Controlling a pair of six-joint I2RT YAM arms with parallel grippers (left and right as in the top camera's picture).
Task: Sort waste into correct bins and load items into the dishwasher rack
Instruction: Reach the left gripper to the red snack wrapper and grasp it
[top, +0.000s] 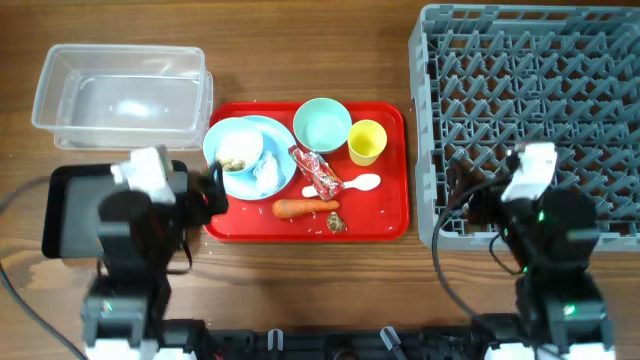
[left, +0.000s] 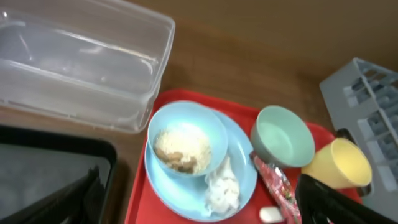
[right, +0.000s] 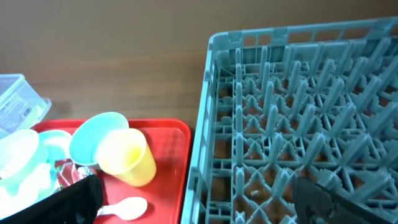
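Note:
On the red tray, a light-blue plate (top: 280, 132) holds a pale bowl (top: 235, 146) of rice-like crumbs and brown scraps, plus a white tissue (top: 267, 172). Beside it are the mint-green bowl (top: 322, 123), yellow cup (top: 367, 141), red-and-white wrapper (top: 316, 172), white spoon (top: 360, 183), carrot (top: 305, 207) and food scraps (top: 335, 224). The clear tub (top: 120, 95) and black tray (top: 75, 210) are at the left, the grey rack (top: 540, 100) at the right. My left gripper (top: 215, 190) is open and empty at the tray's left edge, near the plate (left: 186, 186). My right gripper (top: 465, 195) is open and empty over the rack's front left corner (right: 205, 155).
The red tray (top: 390, 215) lies mid-table between the bins and the rack. The rack's upright pegs (right: 280, 124) stand well below my right gripper. Bare wooden table (top: 320, 270) shows in front of the tray.

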